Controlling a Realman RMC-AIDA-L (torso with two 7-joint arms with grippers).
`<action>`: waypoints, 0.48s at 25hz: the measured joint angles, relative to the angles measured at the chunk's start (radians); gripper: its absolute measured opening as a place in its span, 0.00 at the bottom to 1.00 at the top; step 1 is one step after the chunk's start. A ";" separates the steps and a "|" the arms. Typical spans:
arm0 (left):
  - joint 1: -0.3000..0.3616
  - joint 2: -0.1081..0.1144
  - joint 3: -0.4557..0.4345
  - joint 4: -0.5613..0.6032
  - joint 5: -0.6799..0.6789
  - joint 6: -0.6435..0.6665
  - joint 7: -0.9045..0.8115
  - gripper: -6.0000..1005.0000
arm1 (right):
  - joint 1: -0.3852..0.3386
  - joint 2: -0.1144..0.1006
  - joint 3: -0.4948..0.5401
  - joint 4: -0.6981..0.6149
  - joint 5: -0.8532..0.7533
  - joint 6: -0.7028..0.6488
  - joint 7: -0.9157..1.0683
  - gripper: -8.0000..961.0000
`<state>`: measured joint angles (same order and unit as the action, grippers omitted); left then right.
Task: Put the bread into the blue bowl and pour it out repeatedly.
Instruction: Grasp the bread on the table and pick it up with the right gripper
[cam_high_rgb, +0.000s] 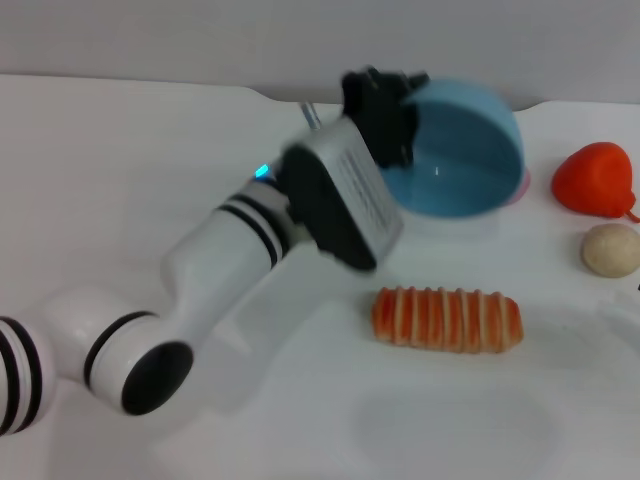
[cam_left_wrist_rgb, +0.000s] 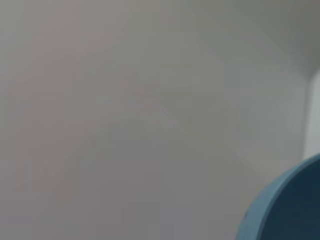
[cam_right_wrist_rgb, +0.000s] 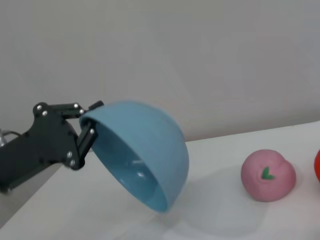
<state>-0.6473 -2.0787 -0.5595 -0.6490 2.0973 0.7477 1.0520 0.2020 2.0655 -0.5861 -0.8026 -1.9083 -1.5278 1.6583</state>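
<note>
The bread (cam_high_rgb: 448, 319) is lying flat on the white table (cam_high_rgb: 120, 160), in front of the blue bowl (cam_high_rgb: 462, 150) and free of it, with its long axis running left to right across our view and its ridged side up. We are holding the bowl by its left rim with our left gripper (cam_high_rgb: 395, 125), whose fingers (cam_right_wrist_rgb: 86, 139) are pinching the rim, one inside and one outside, and we are tipping it steeply so that its mouth is facing toward us. The bowl is showing empty. Our right arm is not appearing in the head view, so we cannot tell how its gripper is standing. We are judging that the loaf, nearer us and slightly to the right of the left gripper, suits the right arm better, since the left one is occupied. A red fruit (cam_high_rgb: 594, 178), a beige ball (cam_high_rgb: 610, 249) and a pink peach (cam_right_wrist_rgb: 268, 174) are sitting further right.
</note>
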 joint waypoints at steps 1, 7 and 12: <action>0.002 0.000 -0.016 -0.028 -0.088 -0.007 -0.023 0.01 | 0.002 0.001 0.000 0.000 0.001 -0.002 -0.016 0.38; 0.011 0.006 -0.194 -0.135 -0.411 -0.236 -0.067 0.01 | 0.054 0.009 -0.001 0.031 0.022 -0.047 -0.146 0.41; 0.028 0.010 -0.421 -0.144 -0.510 -0.544 -0.085 0.01 | 0.146 0.006 -0.016 0.048 0.020 -0.112 -0.193 0.46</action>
<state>-0.6189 -2.0688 -0.9805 -0.7930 1.5868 0.2040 0.9666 0.3482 2.0712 -0.6020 -0.7549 -1.8878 -1.6400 1.4650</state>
